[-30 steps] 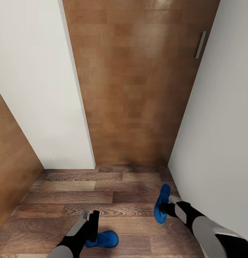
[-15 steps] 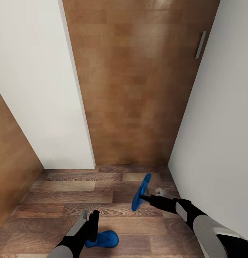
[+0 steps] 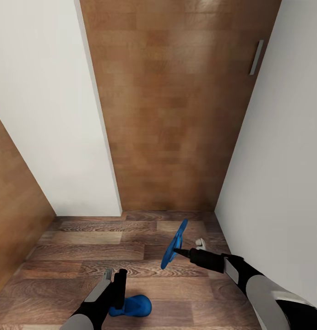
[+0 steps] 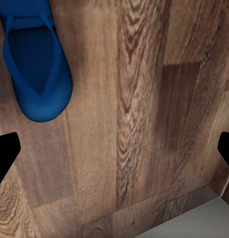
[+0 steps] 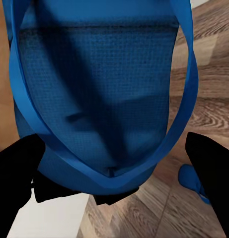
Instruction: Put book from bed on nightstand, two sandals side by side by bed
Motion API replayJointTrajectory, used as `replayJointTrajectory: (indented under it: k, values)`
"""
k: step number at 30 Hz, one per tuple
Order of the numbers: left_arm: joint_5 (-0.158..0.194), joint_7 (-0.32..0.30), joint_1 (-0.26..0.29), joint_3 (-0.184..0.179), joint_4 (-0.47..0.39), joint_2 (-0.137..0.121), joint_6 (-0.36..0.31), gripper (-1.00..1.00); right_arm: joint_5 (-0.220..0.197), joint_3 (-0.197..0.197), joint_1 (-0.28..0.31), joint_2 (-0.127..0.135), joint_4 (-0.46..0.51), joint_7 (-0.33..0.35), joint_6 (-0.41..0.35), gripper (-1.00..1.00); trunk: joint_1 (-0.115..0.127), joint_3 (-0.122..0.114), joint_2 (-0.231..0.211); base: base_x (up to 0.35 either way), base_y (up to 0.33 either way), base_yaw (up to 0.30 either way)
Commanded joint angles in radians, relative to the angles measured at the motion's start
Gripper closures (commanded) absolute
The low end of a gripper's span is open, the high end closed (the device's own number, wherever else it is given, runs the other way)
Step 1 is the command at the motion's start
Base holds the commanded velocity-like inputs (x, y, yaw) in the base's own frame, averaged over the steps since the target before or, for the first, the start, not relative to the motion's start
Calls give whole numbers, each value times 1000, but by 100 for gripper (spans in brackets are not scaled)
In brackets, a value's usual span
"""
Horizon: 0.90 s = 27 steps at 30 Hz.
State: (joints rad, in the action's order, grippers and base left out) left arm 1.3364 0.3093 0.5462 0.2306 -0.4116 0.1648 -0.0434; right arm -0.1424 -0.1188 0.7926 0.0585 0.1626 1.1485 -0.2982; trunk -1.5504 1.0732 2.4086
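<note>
Right claw (image 3: 177, 251), gripping one sandal (image 3: 173, 244), has swung it leftward, edge-on.

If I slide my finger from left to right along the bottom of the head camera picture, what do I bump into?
Left gripper → blue sandal on the floor → tilted blue sandal in the right gripper's jaws → right gripper → white wall.

Head view looks steeply down at the floor (image 3: 94, 247); both wrist views hover close above it.
</note>
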Motion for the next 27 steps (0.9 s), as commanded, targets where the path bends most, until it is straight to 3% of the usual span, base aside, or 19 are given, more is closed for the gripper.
replayJointTrajectory:
  k: [1, 4, 18, 27]
  values:
    - [3, 5, 0, 6, -3, 1, -4, -100, -2, -5, 0, 0, -2, 5, -10, 100, 0, 1, 0, 0, 0, 0]
    - [3, 5, 0, 6, -3, 1, -5, -100, -2, -5, 0, 0, -7, 15, -11, 100, 0, 1, 0, 0, 0, 0]
    - [3, 3, 0, 6, -3, 1, -6, -100, -9, -7, 0, 1, -11, 57, -10, 100, -50, 45, 92, 0, 0, 0]
    - [3, 2, 0, 6, -20, 1, -5, -100, -89, -17, 0, 1, -10, 59, -9, 100, -54, 80, 94, 0, 0, 0]
